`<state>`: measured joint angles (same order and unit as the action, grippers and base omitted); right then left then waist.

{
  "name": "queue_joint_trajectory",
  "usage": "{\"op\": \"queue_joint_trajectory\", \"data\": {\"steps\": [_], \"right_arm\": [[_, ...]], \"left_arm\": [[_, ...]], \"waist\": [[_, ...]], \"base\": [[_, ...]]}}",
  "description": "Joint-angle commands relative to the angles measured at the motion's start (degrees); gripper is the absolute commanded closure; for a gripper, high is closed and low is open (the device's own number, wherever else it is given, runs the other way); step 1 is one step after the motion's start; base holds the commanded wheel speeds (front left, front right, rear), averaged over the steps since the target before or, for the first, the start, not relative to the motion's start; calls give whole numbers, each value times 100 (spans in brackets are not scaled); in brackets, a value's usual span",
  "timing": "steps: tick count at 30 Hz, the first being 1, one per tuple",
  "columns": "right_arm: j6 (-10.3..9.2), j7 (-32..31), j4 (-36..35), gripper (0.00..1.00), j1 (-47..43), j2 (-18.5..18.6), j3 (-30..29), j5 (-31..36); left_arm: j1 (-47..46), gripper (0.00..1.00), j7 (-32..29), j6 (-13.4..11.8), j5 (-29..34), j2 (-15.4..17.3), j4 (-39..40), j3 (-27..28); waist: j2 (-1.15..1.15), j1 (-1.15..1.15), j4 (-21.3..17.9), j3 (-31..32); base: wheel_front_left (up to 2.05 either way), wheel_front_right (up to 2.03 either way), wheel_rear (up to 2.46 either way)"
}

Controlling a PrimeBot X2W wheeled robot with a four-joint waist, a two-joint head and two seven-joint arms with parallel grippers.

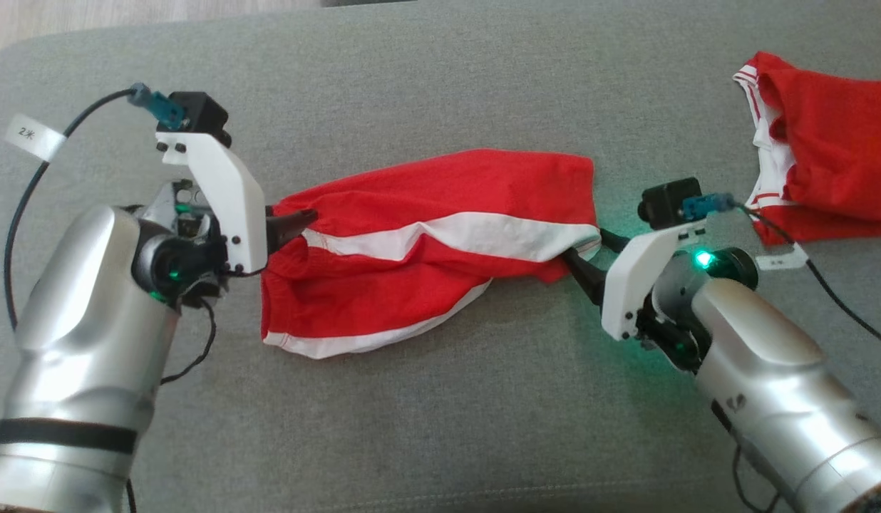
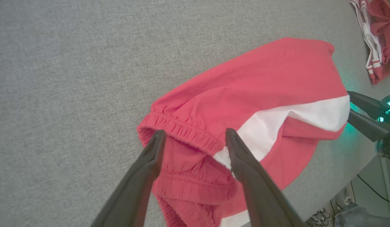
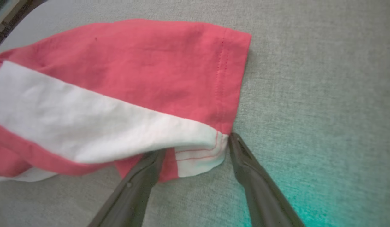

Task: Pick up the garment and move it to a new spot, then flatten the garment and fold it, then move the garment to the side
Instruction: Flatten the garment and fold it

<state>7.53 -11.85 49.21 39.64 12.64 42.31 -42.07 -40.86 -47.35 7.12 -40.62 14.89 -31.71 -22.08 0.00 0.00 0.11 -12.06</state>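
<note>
The red shorts [image 1: 440,235] with a white side stripe lie lengthwise on the grey cloth-covered surface [image 1: 440,427], rumpled and partly doubled over, stretched out between the two tools. The left tool [image 2: 194,132] stands open, its two dark fingers set either side of the gathered elastic waistband [image 2: 182,130], the tips resting on the cloth without pinching it. The right tool [image 3: 196,144] is open too, straddling the stitched hem corner [image 3: 198,153] of the leg at the opposite end. One tool at each end looks to me like a set-up for seizing both ends together, so the shorts can be lifted or pulled taut without bunching. Beyond the right tool, well apart from it, sits a second red-and-white garment [image 1: 825,142] in a heap. A white tag [image 1: 33,135] on the left arm's cable reads "2米"; a tag [image 1: 779,260] on the right arm's cable is too small to read.
</note>
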Motion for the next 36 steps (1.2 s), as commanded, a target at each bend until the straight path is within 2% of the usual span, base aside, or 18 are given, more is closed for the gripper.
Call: {"op": "queue_joint_trajectory", "data": {"steps": [1,9,15,16,17,18,20,21,22,24,36], "right_arm": [[-4,-164,20,0,69,-131,25,-191],[-4,-950,426,0,330,-214,235,-266],[-4,-938,455,0,398,-289,406,-146],[-4,-921,465,13,403,-299,425,-140],[-4,-908,478,33,411,-305,441,-136],[-4,-908,478,33,411,-305,441,-136],[-4,-855,491,78,436,-315,478,-119],[-4,-809,487,100,450,-320,495,-112],[-4,-776,489,100,460,-327,513,-110],[-4,-675,491,100,489,-330,538,-96],[-4,426,349,100,499,-91,351,-17]], "left_arm": [[-313,0,-35,34,-71,292,231,178],[-178,0,-460,34,-308,358,390,122],[-1,0,-780,5,-527,344,532,103],[21,0,-833,-5,-535,339,533,77],[36,0,-867,-20,-541,325,530,58],[36,0,-867,-20,-541,325,530,58],[34,0,-845,-51,-543,279,505,46],[22,5,-801,-60,-548,252,474,56],[8,49,-762,-59,-549,232,435,57],[-22,100,-624,-53,-536,222,366,78],[91,100,33,15,-770,441,621,262]], "waist": [[0,0,4,17],[0,0,9,59],[0,0,-36,28],[0,0,-42,15],[0,0,-45,1],[0,0,-45,1],[0,0,-52,-25],[0,0,-58,-37],[0,0,-65,-40],[0,0,-88,-23],[0,0,-109,492]], "base": [[0,0,0],[0,0,0],[0,0,0],[0,0,0],[0,0,0],[0,0,0],[0,0,0],[0,0,0],[0,0,0],[0,0,0],[0,0,0]]}}
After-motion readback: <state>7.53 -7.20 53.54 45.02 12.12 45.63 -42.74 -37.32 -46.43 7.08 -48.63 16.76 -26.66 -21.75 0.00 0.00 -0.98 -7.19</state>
